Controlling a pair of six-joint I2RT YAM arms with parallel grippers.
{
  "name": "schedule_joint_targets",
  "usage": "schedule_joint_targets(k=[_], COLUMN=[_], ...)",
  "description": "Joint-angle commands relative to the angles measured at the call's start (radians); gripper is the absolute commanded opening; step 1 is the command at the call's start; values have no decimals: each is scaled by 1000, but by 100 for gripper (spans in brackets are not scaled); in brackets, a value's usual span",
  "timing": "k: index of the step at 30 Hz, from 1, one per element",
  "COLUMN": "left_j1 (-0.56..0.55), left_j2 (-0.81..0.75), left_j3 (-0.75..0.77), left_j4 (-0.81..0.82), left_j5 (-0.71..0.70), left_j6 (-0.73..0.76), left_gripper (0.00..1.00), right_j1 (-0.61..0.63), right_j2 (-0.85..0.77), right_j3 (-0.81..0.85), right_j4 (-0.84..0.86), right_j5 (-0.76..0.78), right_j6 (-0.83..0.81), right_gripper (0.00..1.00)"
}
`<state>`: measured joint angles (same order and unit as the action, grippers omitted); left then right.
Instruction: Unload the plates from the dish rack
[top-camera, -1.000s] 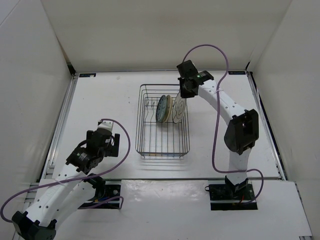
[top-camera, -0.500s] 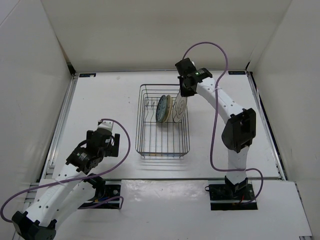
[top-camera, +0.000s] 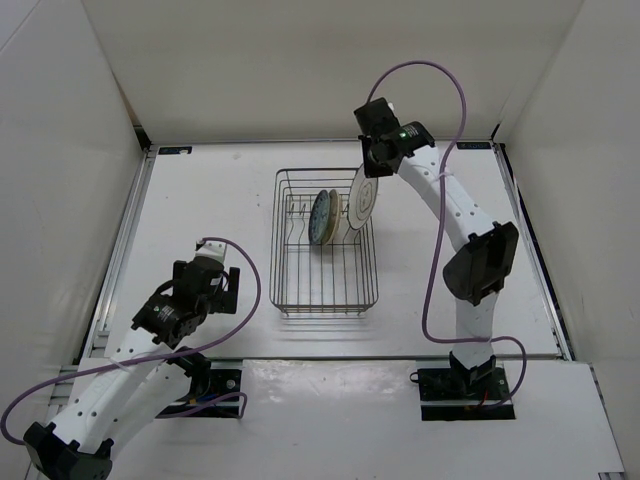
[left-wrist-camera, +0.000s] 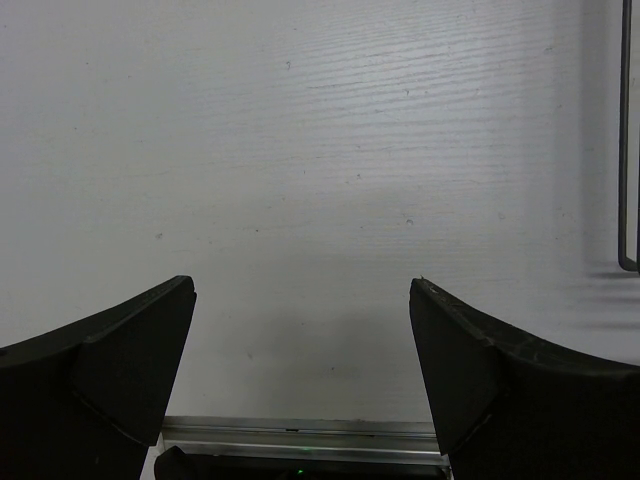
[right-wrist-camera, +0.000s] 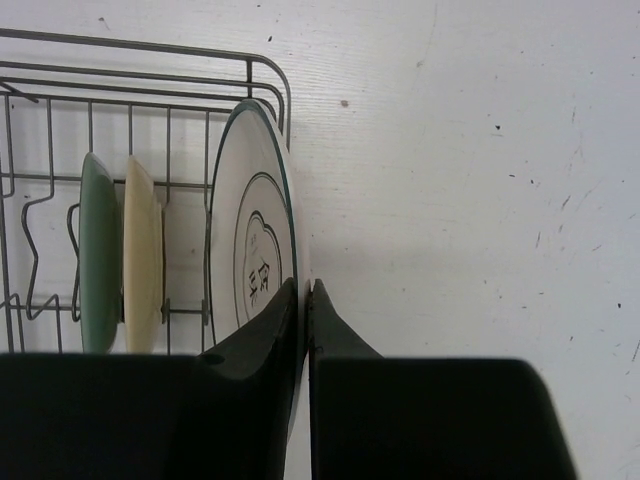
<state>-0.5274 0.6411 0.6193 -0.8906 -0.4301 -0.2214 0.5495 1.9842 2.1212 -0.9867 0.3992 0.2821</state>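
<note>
Plates are what matter here, three of them, all on edge at the far end of the dish rack (top-camera: 325, 300) in the middle of the table (top-camera: 200, 200).

On the near left, the left gripper (left-wrist-camera: 300, 288) hangs over bare tabletop with its jaws spread wide. Nothing is between them and they touch nothing. A corner of the rack's wire shows at the right edge of its wrist view.

Inside the rack, the blue-grey plate (top-camera: 320, 217) stands furthest left; it looks greenish in the right wrist view (right-wrist-camera: 98, 250). The cream plate (top-camera: 334, 213) is just beside it on the right, close but apart. Both lean between the upright wires.

Right of those two, by the rack's far right corner, is the white plate (top-camera: 362, 203). The right gripper (right-wrist-camera: 300, 300) has its jaws pressed together on this plate's rim, one finger on each face, so only the plate's thickness parts them. The plate is upright and slightly tilted. I cannot tell whether its lower edge touches the wires.

The white plate's face carries a thin dark ring, a lobed outline and dark marks at the centre like written characters; I cannot read them. Small black labels sit at the far left and far right corners of the table, too small to read.
</note>
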Motion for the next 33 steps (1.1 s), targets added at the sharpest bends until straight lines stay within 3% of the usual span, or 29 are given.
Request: schedule_joint_targets(k=[1, 6, 11, 15, 17, 19, 20, 21, 24, 28, 33], left_j1=[-3, -3, -3, -5, -5, -3, -3, -3, -5, -3, -3], left_j2=[-5, -6, -8, 0, 3, 3, 3, 5, 3, 2, 5], left_j3=[30, 28, 28, 30, 28, 28, 28, 28, 30, 30, 28], left_j4=[-2, -4, -4, -10, -10, -10, -10, -8, -11, -10, -10], left_j5=[-4, -7, -7, -6, -2, -2, -4, -2, -2, -2, 4], left_j6=[4, 2, 1, -3, -6, -6, -6, -4, -6, -6, -3], left_gripper=[100, 100, 100, 100, 100, 100, 100, 100, 100, 100, 100], right_j1=[6, 0, -29, -141, -195, -331, -367, -455, -566, -655, -732], right_j2=[-105, -235, -474, -610, -679, -688, -682, -680, -680, -641, -582], right_j3=[46, -13, -325, -556, -678, -789, -809, -852, -988, -1089, -1230], right_j4=[39, 42, 158, 241, 307, 347, 353, 397, 491, 609, 780], right_j5=[1, 101, 194, 210, 123, -1, -148, -190, -332, -537, -646], right_j6=[2, -23, -24, 35, 101, 184, 201, 219, 291, 364, 382], right_gripper=[0, 0, 0, 0, 0, 0, 0, 0, 0, 0, 0])
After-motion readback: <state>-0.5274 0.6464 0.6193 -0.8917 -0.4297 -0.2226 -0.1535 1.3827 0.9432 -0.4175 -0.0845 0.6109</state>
